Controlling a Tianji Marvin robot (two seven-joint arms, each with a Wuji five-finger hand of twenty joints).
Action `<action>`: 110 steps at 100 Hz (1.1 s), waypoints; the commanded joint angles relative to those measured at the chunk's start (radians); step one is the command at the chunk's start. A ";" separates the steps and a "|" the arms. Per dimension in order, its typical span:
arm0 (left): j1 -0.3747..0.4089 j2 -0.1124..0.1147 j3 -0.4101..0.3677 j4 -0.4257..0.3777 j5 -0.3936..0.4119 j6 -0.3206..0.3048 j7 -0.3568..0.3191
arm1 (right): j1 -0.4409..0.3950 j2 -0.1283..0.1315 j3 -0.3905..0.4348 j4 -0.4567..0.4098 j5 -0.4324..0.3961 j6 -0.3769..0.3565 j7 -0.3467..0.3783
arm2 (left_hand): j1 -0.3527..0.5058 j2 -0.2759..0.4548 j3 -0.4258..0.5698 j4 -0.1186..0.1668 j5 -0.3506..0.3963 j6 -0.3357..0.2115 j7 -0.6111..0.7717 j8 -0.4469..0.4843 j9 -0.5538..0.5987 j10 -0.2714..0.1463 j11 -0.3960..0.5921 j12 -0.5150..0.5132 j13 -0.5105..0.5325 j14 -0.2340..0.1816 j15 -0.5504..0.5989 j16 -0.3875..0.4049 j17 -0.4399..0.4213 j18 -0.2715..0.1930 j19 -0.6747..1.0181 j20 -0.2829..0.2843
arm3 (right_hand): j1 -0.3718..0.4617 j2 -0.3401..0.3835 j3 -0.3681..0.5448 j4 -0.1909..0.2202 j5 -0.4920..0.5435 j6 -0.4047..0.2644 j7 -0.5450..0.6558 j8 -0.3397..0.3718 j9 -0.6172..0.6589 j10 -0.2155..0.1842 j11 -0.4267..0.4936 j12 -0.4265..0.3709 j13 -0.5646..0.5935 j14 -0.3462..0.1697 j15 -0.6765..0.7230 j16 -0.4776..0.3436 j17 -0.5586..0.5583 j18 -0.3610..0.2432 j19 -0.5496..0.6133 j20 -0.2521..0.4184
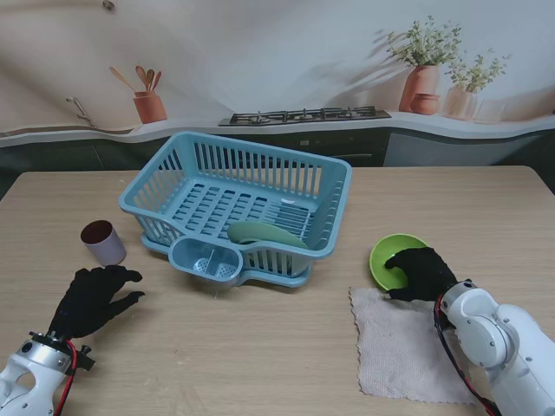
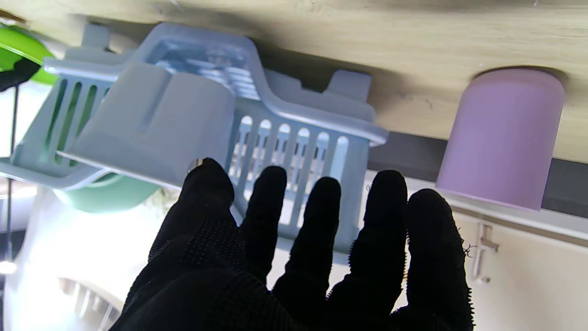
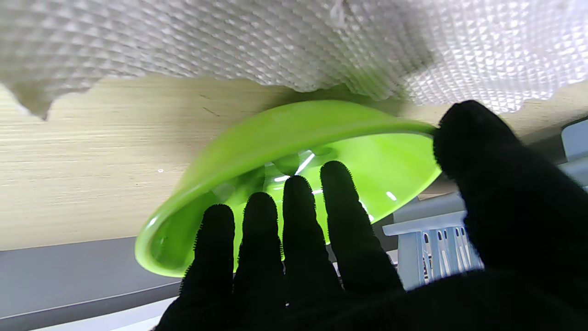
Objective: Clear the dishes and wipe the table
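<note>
Covering the green bowl (image 1: pixel 388 256), the right hand (image 1: pixel 422 273) hides its near rim.

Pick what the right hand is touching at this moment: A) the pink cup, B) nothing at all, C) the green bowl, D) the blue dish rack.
C: the right hand has its thumb on the rim of the green bowl and its fingers inside, as the right wrist view shows.

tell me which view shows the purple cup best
The stand view: the purple cup stands upright and whole, left of the blue rack, beyond the left hand. The left wrist view shows only its side, close up. The right wrist view misses it.
</note>
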 commanded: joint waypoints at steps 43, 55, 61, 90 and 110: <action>0.000 -0.001 0.003 0.002 0.000 0.003 -0.010 | -0.008 -0.004 -0.006 -0.010 0.023 0.043 0.025 | 0.017 0.024 -0.004 -0.003 0.015 0.003 0.005 0.005 -0.008 0.003 0.008 -0.011 -0.017 0.021 0.010 -0.001 -0.017 -0.006 -0.020 -0.016 | 0.185 0.014 0.174 0.042 0.004 0.017 0.042 0.035 0.007 -0.006 0.042 0.003 0.019 -0.008 0.017 0.004 0.059 0.041 -0.011 0.077; -0.001 -0.001 0.003 0.003 0.001 0.003 -0.009 | -0.005 -0.006 -0.010 -0.004 0.022 0.043 0.008 | 0.018 0.023 -0.004 -0.003 0.016 0.002 0.006 0.004 -0.008 0.004 0.008 -0.011 -0.017 0.020 0.011 -0.001 -0.017 -0.005 -0.020 -0.016 | 0.306 0.121 0.167 0.061 0.035 0.010 0.087 0.020 0.051 -0.006 0.052 0.008 0.060 -0.001 0.037 0.011 0.089 0.070 0.065 0.055; -0.001 -0.001 0.003 0.004 0.002 0.002 -0.008 | -0.003 -0.006 -0.012 -0.002 0.023 0.044 0.003 | 0.019 0.024 -0.004 -0.003 0.015 0.001 0.006 0.004 -0.007 0.005 0.009 -0.011 -0.017 0.020 0.010 -0.001 -0.017 -0.005 -0.020 -0.016 | 0.334 0.153 0.204 0.064 0.051 0.007 0.110 0.014 0.077 -0.007 0.058 0.011 0.086 0.002 0.045 0.015 0.103 0.086 0.110 0.039; -0.001 -0.001 0.003 0.005 0.002 0.003 -0.005 | 0.010 -0.010 -0.021 0.023 0.006 0.025 -0.059 | 0.020 0.026 -0.005 -0.003 0.015 0.002 0.008 0.004 -0.007 0.005 0.009 -0.010 -0.016 0.021 0.011 -0.001 -0.017 -0.007 -0.019 -0.016 | 0.484 0.188 0.303 -0.025 0.252 -0.011 0.283 -0.144 0.355 0.023 0.052 0.011 0.352 0.071 0.086 0.033 0.314 0.219 0.375 -0.131; 0.000 -0.002 0.003 0.006 0.003 0.003 -0.001 | 0.015 -0.015 -0.021 0.036 0.003 0.013 -0.103 | 0.022 0.029 -0.006 -0.003 0.016 0.002 0.008 0.003 -0.007 0.006 0.009 -0.011 -0.016 0.021 0.011 -0.001 -0.016 -0.007 -0.018 -0.016 | 0.508 0.110 0.373 -0.063 0.391 -0.006 0.333 -0.150 0.533 0.066 0.039 0.018 0.549 0.182 0.137 0.040 0.544 0.277 0.492 -0.217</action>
